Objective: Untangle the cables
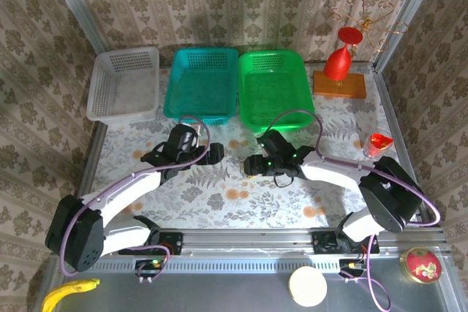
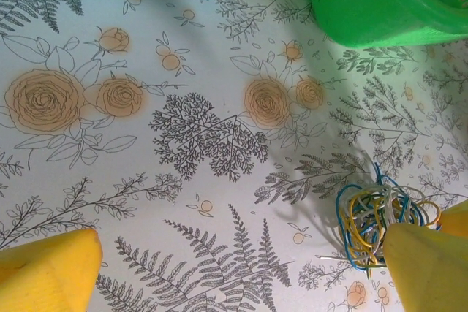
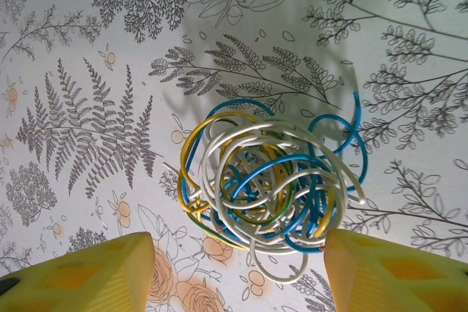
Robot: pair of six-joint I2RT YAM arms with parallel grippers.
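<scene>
The cables (image 3: 270,180) are one loose ball of thin blue, yellow, white and green wires lying on the flowered tablecloth. My right gripper (image 3: 238,275) is open above it. The ball sits just ahead of the gap between the yellow fingers, and its right-hand loops touch the right finger (image 3: 398,275). In the left wrist view the cables (image 2: 380,221) lie on the table below and beyond the right finger (image 2: 428,268) of my left gripper (image 2: 234,275), which is wide open with bare cloth between its fingers. In the top view the left gripper (image 1: 210,153) and right gripper (image 1: 252,165) face each other mid-table.
Three plastic baskets stand in a row at the back: white (image 1: 123,82), teal (image 1: 202,82) and green (image 1: 274,85). A red vase (image 1: 340,60) on an orange board is at the back right, with a small red cup (image 1: 378,144) nearer. A banana (image 1: 69,294) lies at the front left.
</scene>
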